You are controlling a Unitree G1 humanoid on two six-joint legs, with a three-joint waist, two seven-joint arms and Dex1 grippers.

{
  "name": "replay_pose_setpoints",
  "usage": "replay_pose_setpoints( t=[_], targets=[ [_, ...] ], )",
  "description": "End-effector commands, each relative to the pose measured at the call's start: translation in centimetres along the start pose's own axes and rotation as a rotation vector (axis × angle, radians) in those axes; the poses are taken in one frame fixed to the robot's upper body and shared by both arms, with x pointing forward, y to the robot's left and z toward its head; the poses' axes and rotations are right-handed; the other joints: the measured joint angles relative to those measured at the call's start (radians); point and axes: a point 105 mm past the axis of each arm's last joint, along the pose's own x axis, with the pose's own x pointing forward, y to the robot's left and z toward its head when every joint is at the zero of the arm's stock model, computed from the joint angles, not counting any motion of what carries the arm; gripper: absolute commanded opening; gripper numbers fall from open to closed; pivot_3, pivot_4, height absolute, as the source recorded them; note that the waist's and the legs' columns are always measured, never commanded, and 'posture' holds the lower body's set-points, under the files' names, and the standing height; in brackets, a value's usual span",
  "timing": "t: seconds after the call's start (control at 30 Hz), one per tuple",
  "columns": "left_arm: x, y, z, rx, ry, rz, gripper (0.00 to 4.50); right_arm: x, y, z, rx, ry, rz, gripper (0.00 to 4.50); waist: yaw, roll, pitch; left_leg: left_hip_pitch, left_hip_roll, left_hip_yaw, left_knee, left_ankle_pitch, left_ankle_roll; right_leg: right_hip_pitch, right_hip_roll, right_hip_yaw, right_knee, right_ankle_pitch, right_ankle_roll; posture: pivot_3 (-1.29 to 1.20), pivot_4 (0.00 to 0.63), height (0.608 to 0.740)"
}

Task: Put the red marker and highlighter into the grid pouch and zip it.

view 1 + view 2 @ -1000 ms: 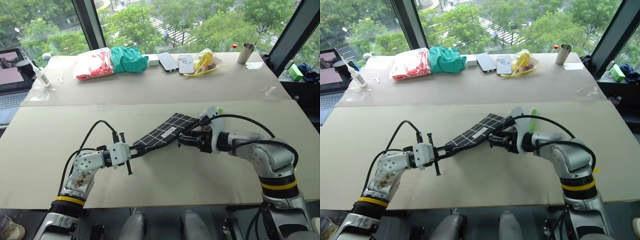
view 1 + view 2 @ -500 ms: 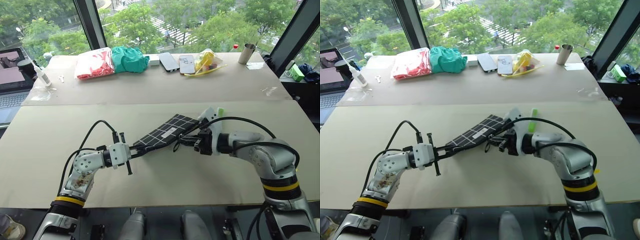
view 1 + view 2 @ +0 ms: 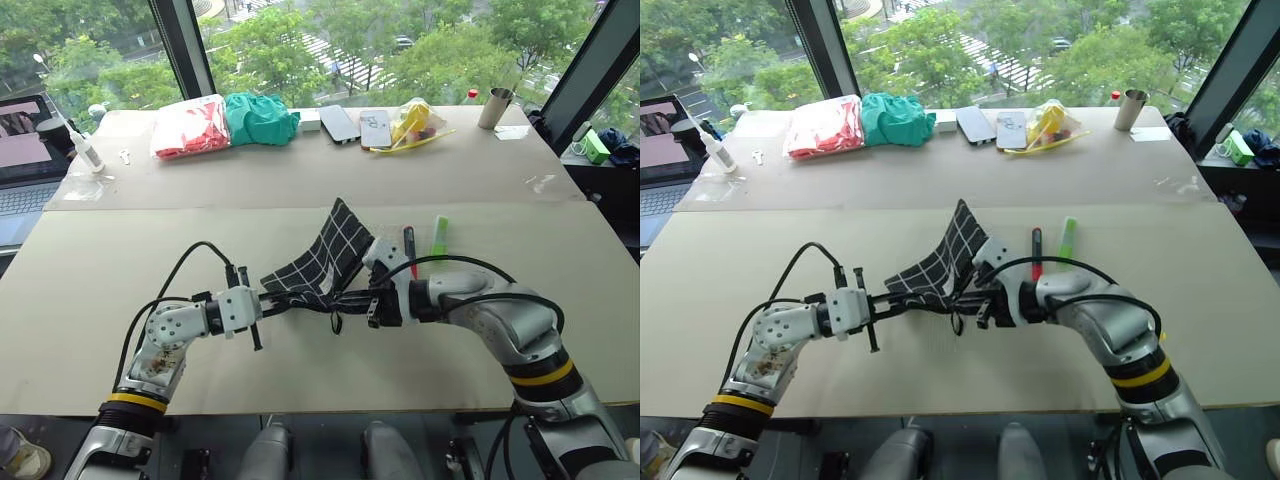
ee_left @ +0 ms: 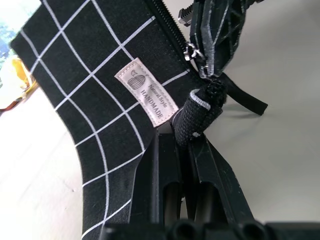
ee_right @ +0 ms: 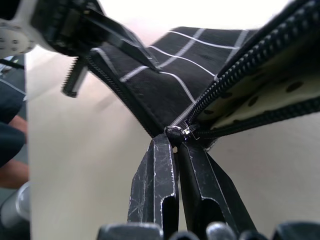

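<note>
The left end effector (image 3: 268, 300) is pinching a corner of the grid pouch (image 3: 325, 260). The right end effector (image 5: 176, 145) is pressed together on the zipper pull (image 5: 175, 134). Just beyond the right end effector, the red marker (image 3: 410, 248) and highlighter (image 3: 439, 237) lie on the table (image 3: 120, 250).

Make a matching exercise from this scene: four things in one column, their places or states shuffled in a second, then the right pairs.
Things:
1. grid pouch
2. red marker
3. highlighter
4. left gripper

Places or states:
A. bright green, lying on the table just right of the red pen
B. shut on the pouch's near end
C. held up between both grippers, zipper partly open
D. lying on the table beside the pouch

Pairs: 1-C, 2-D, 3-A, 4-B
</note>
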Motion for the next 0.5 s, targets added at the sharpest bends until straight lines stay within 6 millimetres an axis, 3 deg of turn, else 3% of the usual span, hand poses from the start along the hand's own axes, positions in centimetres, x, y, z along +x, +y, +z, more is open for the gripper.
replay_pose_setpoints(
  t=[0.03, 0.13, 0.3, 0.4, 0.5],
  targets=[
    [0.1, 0.2, 1.6, 0.041, -0.059, 0.005, 0.0, -2.3, -3.4, 2.2, -0.037, -0.06, -0.124, 0.07, -0.001, 0.0, 0.0, 0.0, 0.0, 0.0, 0.0, 0.0, 0.0, 0.0, 0.0, 0.0, 0.0, 0.0, 0.0, 0.0, 0.15, 0.74],
    [0.1, 0.2, 1.6, 0.041, -0.059, 0.004, 0.0, -3.5, -4.4, 2.5, -0.034, -0.063, -0.138, 0.07, 0.0, 0.0, 0.0, 0.0, 0.0, 0.0, 0.0, 0.0, 0.0, 0.0, 0.0, 0.0, 0.0, 0.0, 0.0, 0.0, 0.15, 0.74],
    [0.0, 0.2, 1.8, 0.041, -0.062, 0.009, 0.0, -3.8, -3.8, 0.5, -0.054, 0.004, -0.086, 0.07, -0.001, 0.0, 0.0, 0.0, 0.0, 0.0, -0.001, 0.0, 0.0, 0.0, 0.0, 0.0, 0.0, 0.0, 0.0, 0.0, 0.15, 0.74],
    [-0.1, 0.1, 1.7, 0.036, -0.058, 0.015, 0.0, -3.0, -1.5, -0.4, -0.061, 0.023, 0.01, 0.07, -0.001, 0.0, 0.0, 0.0, 0.0, 0.0, -0.001, 0.0, 0.0, 0.0, 0.0, 0.0, 0.0, 0.0, 0.0, 0.0, 0.15, 0.74],
    [-0.3, -0.2, 1.7, 0.031, -0.056, 0.022, 0.0, -1.8, 2.3, -1.8, -0.105, 0.063, 0.156, 0.07, -0.004, 0.0, 0.0, 0.0, 0.001, 0.0, -0.001, 0.0, 0.0, -0.001, 0.0, 0.0, 0.0, 0.0, 0.0, 0.0, 0.15, 0.74]
  ],
)
